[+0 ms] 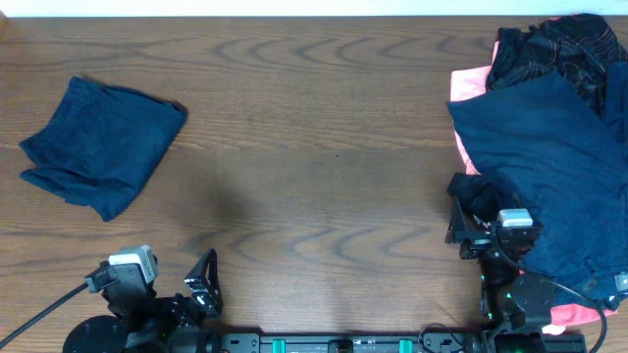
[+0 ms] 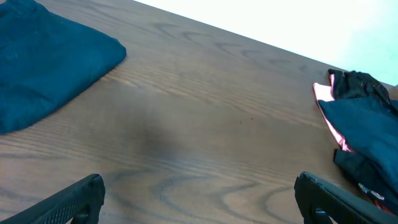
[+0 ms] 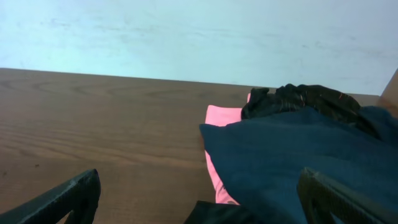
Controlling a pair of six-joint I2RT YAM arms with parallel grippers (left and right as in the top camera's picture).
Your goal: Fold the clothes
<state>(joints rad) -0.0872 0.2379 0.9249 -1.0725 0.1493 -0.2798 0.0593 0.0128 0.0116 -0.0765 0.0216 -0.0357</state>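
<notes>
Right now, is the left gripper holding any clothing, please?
No, the left gripper stands open over bare table, apart from the folded blue garment.

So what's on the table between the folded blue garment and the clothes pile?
Nothing: in the overhead view only bare table lies between the folded blue garment and the clothes pile; the left wrist view agrees.
</notes>
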